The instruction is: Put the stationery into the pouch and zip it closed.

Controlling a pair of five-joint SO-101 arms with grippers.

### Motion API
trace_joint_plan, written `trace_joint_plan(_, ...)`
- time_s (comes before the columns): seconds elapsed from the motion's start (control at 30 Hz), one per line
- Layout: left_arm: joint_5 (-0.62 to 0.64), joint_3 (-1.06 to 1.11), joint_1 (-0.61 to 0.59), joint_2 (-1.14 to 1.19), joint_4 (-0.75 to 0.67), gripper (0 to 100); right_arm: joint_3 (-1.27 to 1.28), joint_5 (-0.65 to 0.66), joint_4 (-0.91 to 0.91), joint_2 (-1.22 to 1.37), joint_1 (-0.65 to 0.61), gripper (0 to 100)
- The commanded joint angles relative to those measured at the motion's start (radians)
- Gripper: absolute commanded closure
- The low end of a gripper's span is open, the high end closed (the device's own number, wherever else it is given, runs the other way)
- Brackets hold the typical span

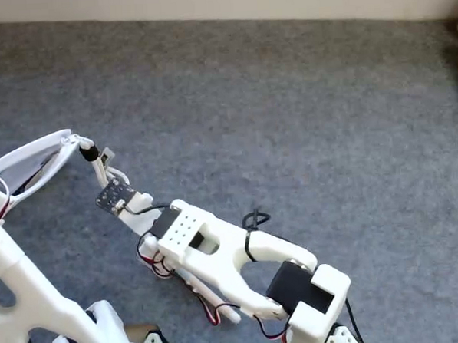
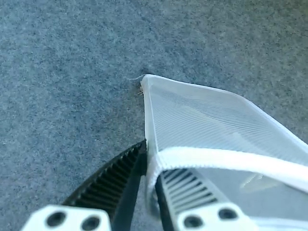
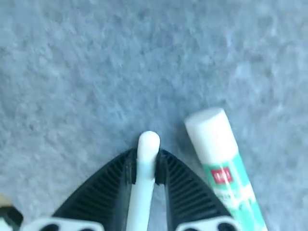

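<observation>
A white mesh pouch (image 1: 29, 163) hangs in the air at the far left with its mouth gaping. My left gripper (image 2: 147, 149) is shut on the pouch (image 2: 207, 125) at its rim, and the mesh stretches away to a far corner. My right gripper (image 3: 147, 154) is shut on a slim white pen (image 3: 148, 144), whose rounded tip pokes just past the jaws, low over the carpet. A glue stick (image 3: 221, 163) with a white cap and a green label lies on the carpet right beside that gripper. An arm (image 1: 217, 245) stretches from the front right toward the pouch.
Grey carpet (image 1: 287, 115) covers the whole work surface, with wide free room in the middle and to the right. A pale wall strip (image 1: 243, 2) bounds the far edge. Both arm bases (image 1: 321, 320) stand at the near edge.
</observation>
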Motion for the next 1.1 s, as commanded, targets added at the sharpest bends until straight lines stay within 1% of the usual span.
trace_joint_plan(0.0, 0.011, -0.045, 0.065, -0.025, -0.028, 99, -0.07, 0.012, 0.11, -0.013, 0.027, 99.5)
trace_joint_plan(0.1, 0.011, -0.047, 0.087, -0.025, -0.028, 99, -0.076, 0.012, 0.16, -0.077, 0.039, 99.5)
trace_joint_plan(0.2, 0.011, -0.045, 0.114, -0.025, -0.028, 99, -0.064, 0.012, 0.173, -0.183, 0.062, 99.5)
trace_joint_plan(0.3, 0.012, -0.045, 0.133, -0.025, -0.028, 99, 0.005, 0.012, 0.166, -0.295, 0.091, 99.5)
trace_joint_plan(0.5, 0.012, -0.045, 0.205, -0.025, -0.028, 99, 0.114, 0.014, 0.165, -0.516, 0.096, 99.5)
trace_joint_plan(0.8, 0.014, -0.05, 0.401, -0.025, -0.023, 99, 0.176, 0.008, 0.163, -0.828, 0.097, 99.5)
trace_joint_plan(1.07, 0.009, -0.047, 0.575, -0.025, -0.02, 99, 0.176, 0.006, 0.163, -1.033, 0.097, 99.5)
